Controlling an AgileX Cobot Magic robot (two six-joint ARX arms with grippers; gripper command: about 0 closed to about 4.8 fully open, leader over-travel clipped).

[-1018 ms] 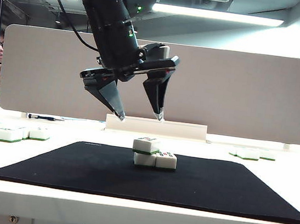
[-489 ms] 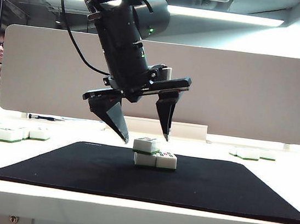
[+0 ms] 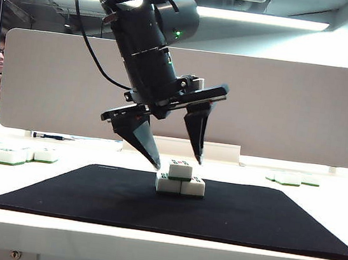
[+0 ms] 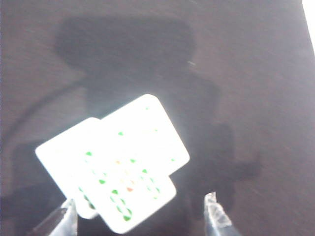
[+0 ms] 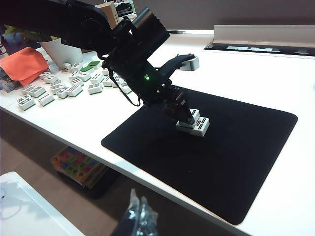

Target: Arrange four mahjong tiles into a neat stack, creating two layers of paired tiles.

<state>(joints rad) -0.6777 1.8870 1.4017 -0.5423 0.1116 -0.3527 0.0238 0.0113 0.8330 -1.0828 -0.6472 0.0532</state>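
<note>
Tool tips flank overexposed stacked tiles on dark mat.

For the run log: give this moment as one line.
left tool: open, straddling top tile | stack: three tiles visible | right tool: idle, off mat

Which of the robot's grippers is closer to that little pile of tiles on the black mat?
The left gripper: open, straddling the top tile of the pile. The right gripper hangs off the mat's near edge, far away.
</note>
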